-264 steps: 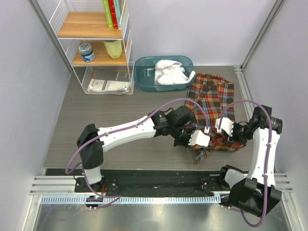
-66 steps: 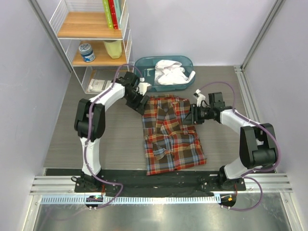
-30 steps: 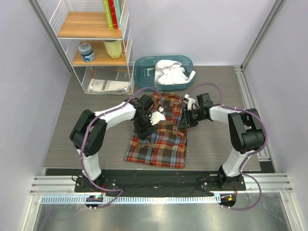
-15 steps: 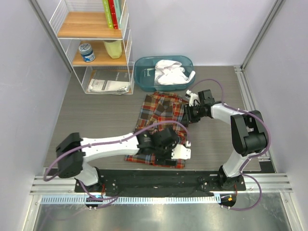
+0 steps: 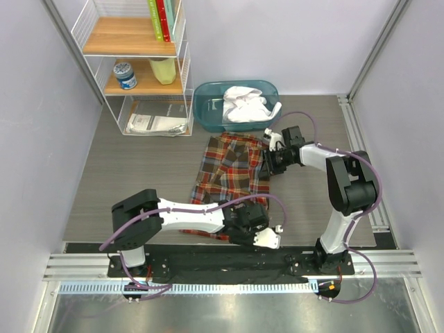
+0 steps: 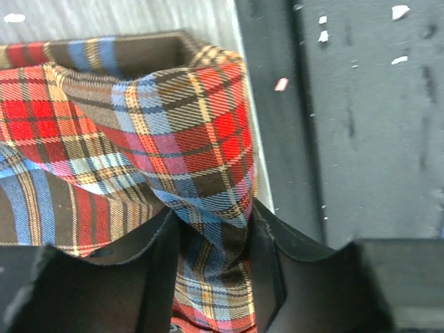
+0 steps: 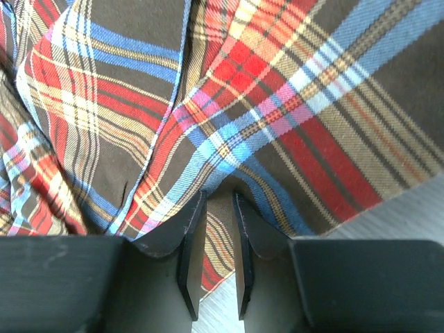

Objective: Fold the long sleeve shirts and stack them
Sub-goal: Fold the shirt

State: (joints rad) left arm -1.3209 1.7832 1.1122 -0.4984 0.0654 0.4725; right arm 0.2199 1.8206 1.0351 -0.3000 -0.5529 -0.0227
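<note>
Soft, limp plaid flannel shirt [image 5: 232, 173] lies mid-bench, reaching the near edge. Left gripper [image 6: 214, 211] pinches its near hem, right gripper [image 7: 216, 201] clamps its far-right edge. It likely sags and needs hem grips.

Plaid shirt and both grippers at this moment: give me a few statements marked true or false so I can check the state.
1. The plaid shirt lies on the table, in front of the teal bin. True.
2. The white shirt is stacked on the plaid shirt. False: it lies bunched inside the teal bin.
3. The left gripper has plaid cloth bunched between its fingers at the table's near edge. True.
4. The right gripper hangs clear of the cloth. False: its fingers pinch the plaid shirt at its far right edge.
</note>
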